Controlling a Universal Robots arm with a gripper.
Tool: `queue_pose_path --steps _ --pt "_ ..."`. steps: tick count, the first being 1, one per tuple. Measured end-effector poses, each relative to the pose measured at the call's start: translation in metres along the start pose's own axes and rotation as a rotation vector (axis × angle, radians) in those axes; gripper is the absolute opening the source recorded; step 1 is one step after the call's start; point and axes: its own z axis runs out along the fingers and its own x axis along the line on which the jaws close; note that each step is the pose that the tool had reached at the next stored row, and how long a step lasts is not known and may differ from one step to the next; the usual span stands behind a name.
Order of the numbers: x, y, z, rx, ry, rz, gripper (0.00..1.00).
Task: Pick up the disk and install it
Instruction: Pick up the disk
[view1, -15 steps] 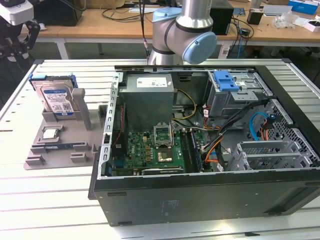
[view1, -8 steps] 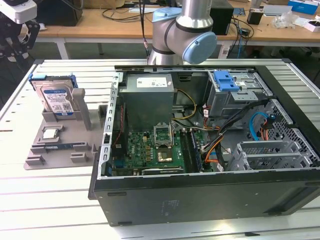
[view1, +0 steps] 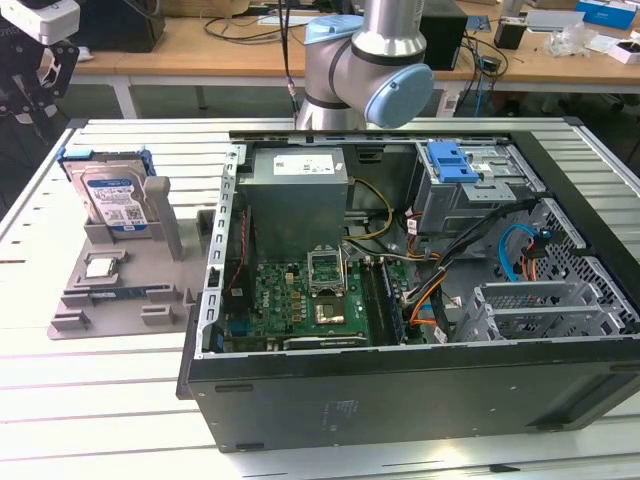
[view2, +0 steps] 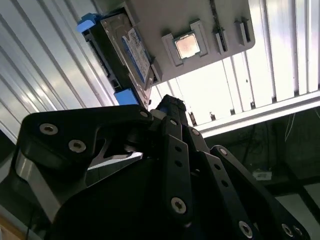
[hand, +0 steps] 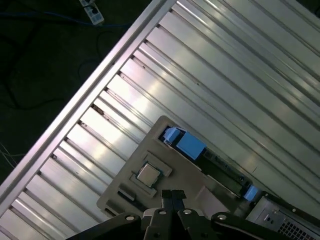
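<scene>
Claw (view2: 170, 102), closed on nothing, hangs clear of the disk (view2: 131, 50) at one edge of the grey holder (view2: 220, 20).

The disk (view1: 108, 192) was silver-grey with a white-and-blue label (view1: 120, 212), its bracket (view1: 75, 157) blue; the tray (view1: 120, 300) was plain grey. The table (view1: 100, 400) was ribbed silver; the gripper (hand: 172, 194) black.

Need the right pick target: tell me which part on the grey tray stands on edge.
The disk, blue-framed, propped upright; the CPU chip lies flat beside it.
</scene>
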Motion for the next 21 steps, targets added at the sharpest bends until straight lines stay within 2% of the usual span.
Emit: queue_pose_path --steps 9,12,21 --pt "0.0 0.0 0.0 -0.0026 0.005 -0.11 0.11" --pt "0.0 0.0 0.0 -0.0039 0.0075 -0.165 0.11" --pt "0.0 0.0 0.0 -0.0063 0.0122 -0.271 0.11"
